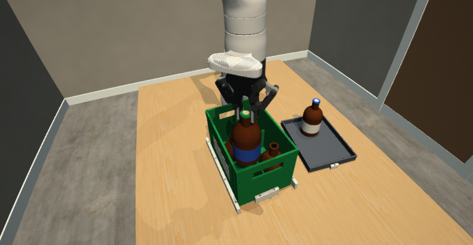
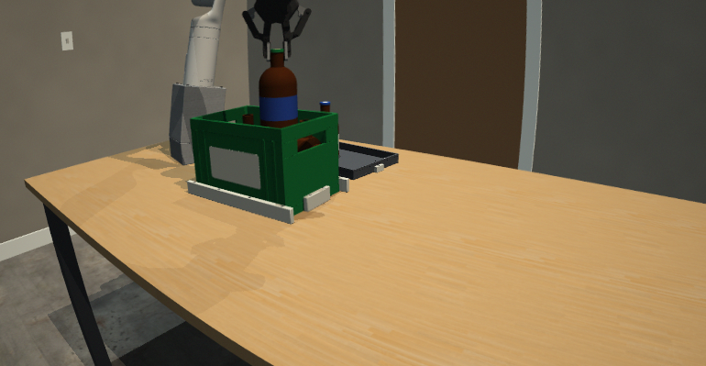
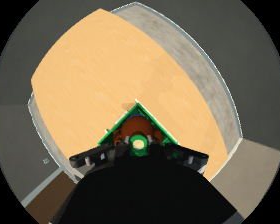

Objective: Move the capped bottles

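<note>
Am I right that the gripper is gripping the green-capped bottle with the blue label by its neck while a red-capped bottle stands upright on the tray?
Not quite: the bottle on the tray has a blue cap, not red, as the top view shows. The gripper does hold the green-capped bottle by its neck.

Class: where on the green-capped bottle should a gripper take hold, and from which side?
At the neck just under the cap, from straight above. The bottle stands upright among the crate's walls, so only its narrow top is reachable. The gripper holds it there.
</note>
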Robot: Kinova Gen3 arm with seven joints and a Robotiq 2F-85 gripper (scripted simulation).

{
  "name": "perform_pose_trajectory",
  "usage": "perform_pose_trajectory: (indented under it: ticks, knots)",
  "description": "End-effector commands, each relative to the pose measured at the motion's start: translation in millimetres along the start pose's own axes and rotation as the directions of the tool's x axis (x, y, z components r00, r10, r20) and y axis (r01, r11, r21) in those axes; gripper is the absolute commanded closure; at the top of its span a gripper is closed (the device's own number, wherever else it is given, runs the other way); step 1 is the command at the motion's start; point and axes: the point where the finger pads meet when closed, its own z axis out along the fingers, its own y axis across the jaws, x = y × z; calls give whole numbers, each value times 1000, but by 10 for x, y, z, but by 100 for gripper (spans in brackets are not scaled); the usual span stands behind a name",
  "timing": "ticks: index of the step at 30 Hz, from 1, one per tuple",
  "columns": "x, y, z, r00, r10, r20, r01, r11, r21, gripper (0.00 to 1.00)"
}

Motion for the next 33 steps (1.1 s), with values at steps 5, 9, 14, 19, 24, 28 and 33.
perform_pose_trajectory:
  ticks: [5,9,14,19,24,28,33]
  knots:
    - [50,18,-241,1000,5,-18,-5,1000,1,100]
    - [29,7,-207,1000,3,-11,-3,1000,1,100]
    - [36,10,-228,1000,4,-13,-4,1000,1,100]
    - [43,14,-249,1000,5,-16,-5,1000,1,100]
    - [47,16,-261,1000,5,-18,-5,1000,1,100]
    - [-68,6,-245,1000,5,-17,-5,1000,1,100]
    - [-209,-5,-233,1000,5,-17,-5,1000,1,100]
